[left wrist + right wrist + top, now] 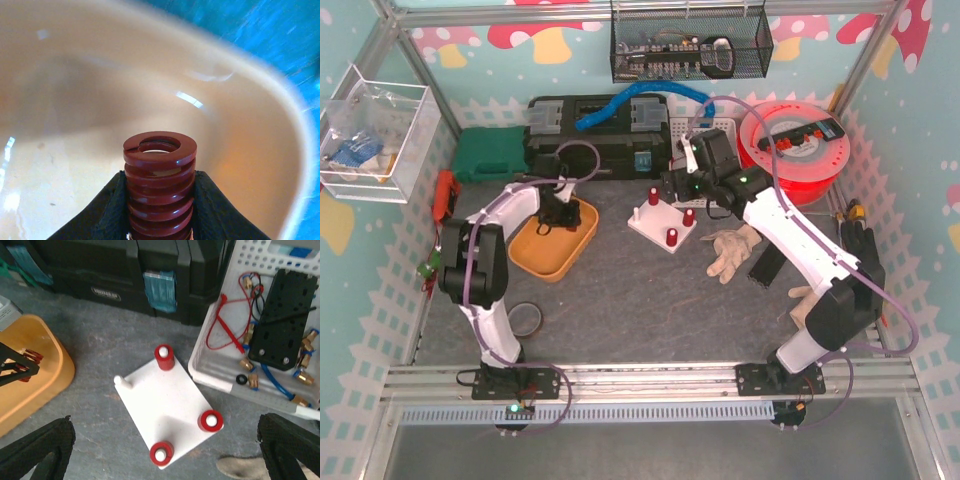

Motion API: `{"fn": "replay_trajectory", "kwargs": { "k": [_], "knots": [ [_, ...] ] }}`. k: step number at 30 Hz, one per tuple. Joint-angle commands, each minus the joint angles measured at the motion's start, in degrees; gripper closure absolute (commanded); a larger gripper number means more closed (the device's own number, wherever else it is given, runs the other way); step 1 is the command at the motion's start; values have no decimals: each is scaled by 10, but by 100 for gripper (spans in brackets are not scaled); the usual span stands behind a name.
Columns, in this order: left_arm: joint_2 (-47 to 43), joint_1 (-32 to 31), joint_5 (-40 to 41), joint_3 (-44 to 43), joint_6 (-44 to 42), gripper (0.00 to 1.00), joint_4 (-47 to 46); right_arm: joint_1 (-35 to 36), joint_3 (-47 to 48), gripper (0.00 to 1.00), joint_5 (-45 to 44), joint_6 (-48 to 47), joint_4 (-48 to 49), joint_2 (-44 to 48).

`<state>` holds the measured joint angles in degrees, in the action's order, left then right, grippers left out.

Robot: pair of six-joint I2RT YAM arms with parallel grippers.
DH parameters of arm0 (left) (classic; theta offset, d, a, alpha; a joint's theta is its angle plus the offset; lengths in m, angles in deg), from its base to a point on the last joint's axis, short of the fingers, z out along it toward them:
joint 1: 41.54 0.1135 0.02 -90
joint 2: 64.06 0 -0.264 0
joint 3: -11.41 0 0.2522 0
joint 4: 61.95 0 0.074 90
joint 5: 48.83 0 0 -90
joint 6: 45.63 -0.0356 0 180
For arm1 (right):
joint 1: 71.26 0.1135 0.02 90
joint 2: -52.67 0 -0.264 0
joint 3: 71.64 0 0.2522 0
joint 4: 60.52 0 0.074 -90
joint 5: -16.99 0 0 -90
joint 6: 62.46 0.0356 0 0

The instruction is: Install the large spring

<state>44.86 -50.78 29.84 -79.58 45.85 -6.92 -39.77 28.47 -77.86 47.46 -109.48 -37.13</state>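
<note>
While the left arm stood over the orange tray (582, 240), the stock read as follows.
Item: large spring (160, 185), dark red, flat-wound coils.
Location: inside the tray, at the left of the desk (650, 300).
Left fingers (102, 212): clamped on the spring's lower coils from both sides, its open end pointing up toward the wrist camera.
Right fingers (35, 450): wide apart, holding nothing, above the base plate (165, 405).
Destination: judged to be the bare peg (120, 381); the other three pegs carried red springs (163, 356).
Handling: probably stiff and fairly light, not fragile; the smooth round sides could slip or twist.
Hold: on the side coils, leaving the bore free for the peg.
</note>
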Motion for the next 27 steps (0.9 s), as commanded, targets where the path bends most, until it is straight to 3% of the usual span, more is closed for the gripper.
{"fn": "replay_trajectory", "kwargs": {
  "k": [1,10,19,27],
  "knots": [
    [-59,-1,-39,-55,9,80,-13,-14,44,1,22,8,-5,8],
    [-136,-18,-163,-24,26,83,-148,-22,89,3,113,9,-14,-23],
    [-239,-121,-160,116,-104,87,-334,-27,158,19,287,-1,-43,-87],
    [-293,-163,-180,188,-152,88,-475,-27,214,30,404,-28,-101,-138]
  ]
}}
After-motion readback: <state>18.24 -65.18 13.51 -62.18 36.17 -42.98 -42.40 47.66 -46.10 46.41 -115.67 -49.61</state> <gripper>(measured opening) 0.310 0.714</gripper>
